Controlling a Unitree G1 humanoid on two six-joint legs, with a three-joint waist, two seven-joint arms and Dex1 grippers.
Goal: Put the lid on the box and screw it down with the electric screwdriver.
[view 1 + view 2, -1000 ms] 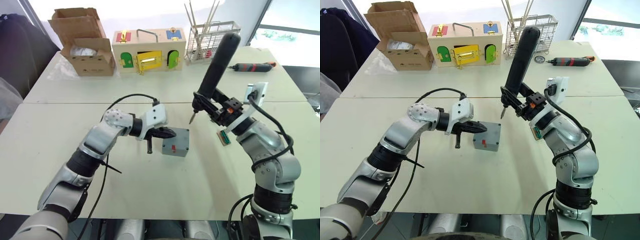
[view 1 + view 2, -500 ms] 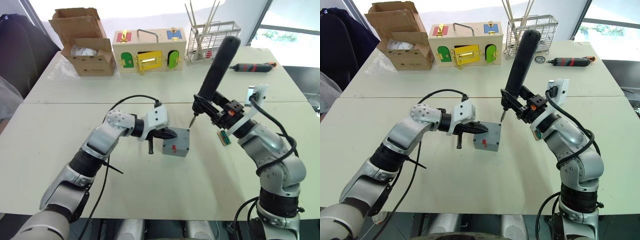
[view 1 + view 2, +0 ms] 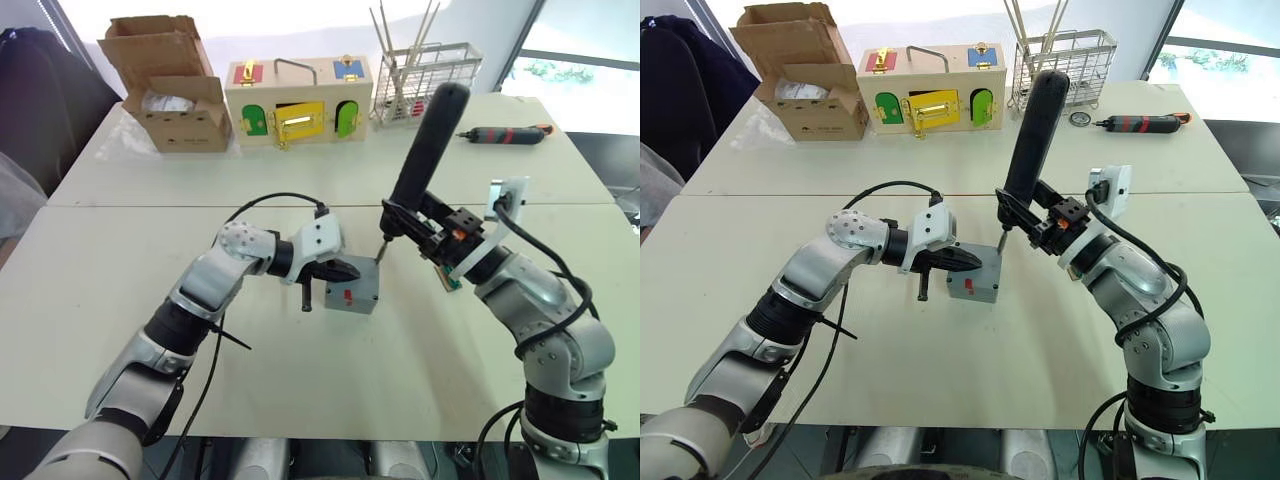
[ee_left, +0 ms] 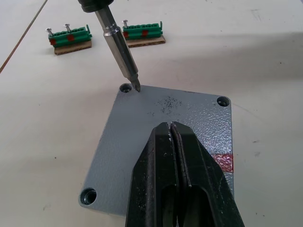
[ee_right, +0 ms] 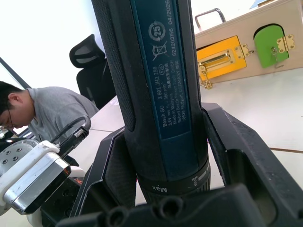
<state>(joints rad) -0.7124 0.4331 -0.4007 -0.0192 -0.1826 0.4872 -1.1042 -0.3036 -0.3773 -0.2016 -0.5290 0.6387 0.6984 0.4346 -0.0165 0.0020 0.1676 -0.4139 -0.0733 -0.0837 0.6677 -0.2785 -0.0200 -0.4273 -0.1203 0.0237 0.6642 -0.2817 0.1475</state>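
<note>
Grey lid [image 4: 161, 142] under closed left claw [image 4: 175, 137] | electric screwdriver [image 3: 425, 150] bit seemingly at corner hole

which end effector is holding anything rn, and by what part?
Right end effector grips the thick black electric screwdriver round its lower barrel. Left end effector, shut, presses on the grey plastic lid, gripping nothing.
</note>
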